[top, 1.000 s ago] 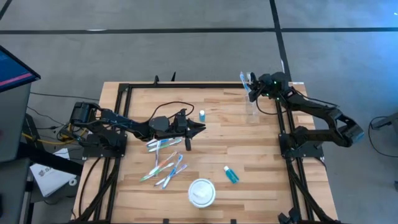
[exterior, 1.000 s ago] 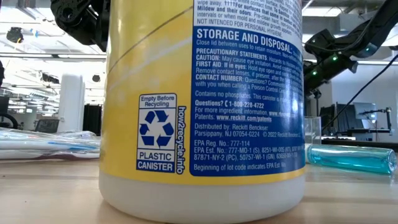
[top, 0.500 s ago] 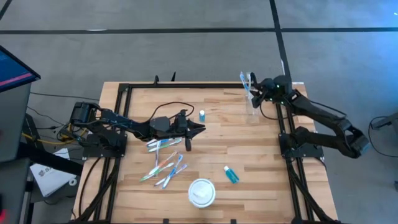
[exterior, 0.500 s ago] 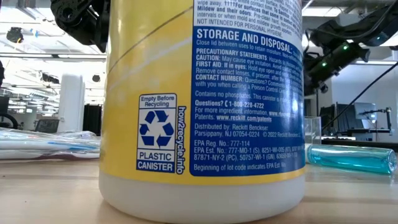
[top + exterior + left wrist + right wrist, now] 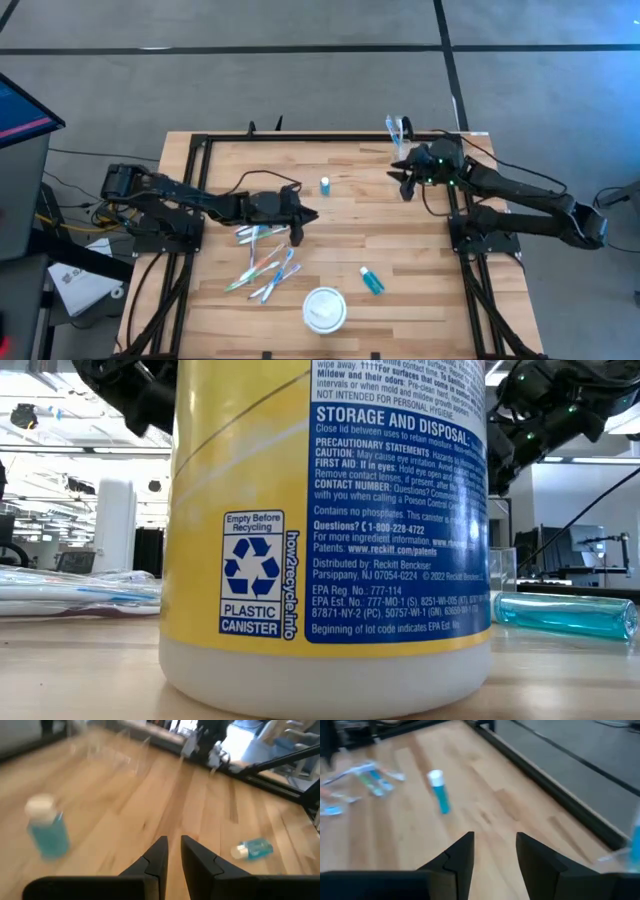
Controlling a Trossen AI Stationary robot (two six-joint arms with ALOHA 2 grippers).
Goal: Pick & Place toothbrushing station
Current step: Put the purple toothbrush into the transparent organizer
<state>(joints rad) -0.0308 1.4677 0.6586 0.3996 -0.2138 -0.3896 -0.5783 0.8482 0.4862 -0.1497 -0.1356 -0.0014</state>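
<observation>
Several pastel toothbrushes point(image 5: 264, 262) lie loose on the wood, left of centre. My left gripper point(image 5: 312, 214) point(image 5: 171, 850) hovers just past them, its fingers a narrow slit apart with nothing between them. One blue tube point(image 5: 325, 185) point(image 5: 47, 832) stands upright on its base. Another tube point(image 5: 371, 280) point(image 5: 252, 848) lies flat. The clear tumbler point(image 5: 503, 572) stands at the far right. My right gripper point(image 5: 401, 173) point(image 5: 495, 845) hangs open and empty above that spot. A blue toothbrush point(image 5: 394, 128) shows at the far edge; what it rests on I cannot tell.
A yellow wipes canister point(image 5: 320, 530) fills most of the low view; its round white top point(image 5: 324, 308) sits near the front edge. A black frame point(image 5: 300, 140) borders the table. Bare wood lies between the two grippers.
My right gripper has swung away from the far right corner and the blue toothbrush there, coming toward the near edge over the table's right side; the toothbrush stays where it was. My left gripper has tipped downward and drawn back slightly toward the left edge.
</observation>
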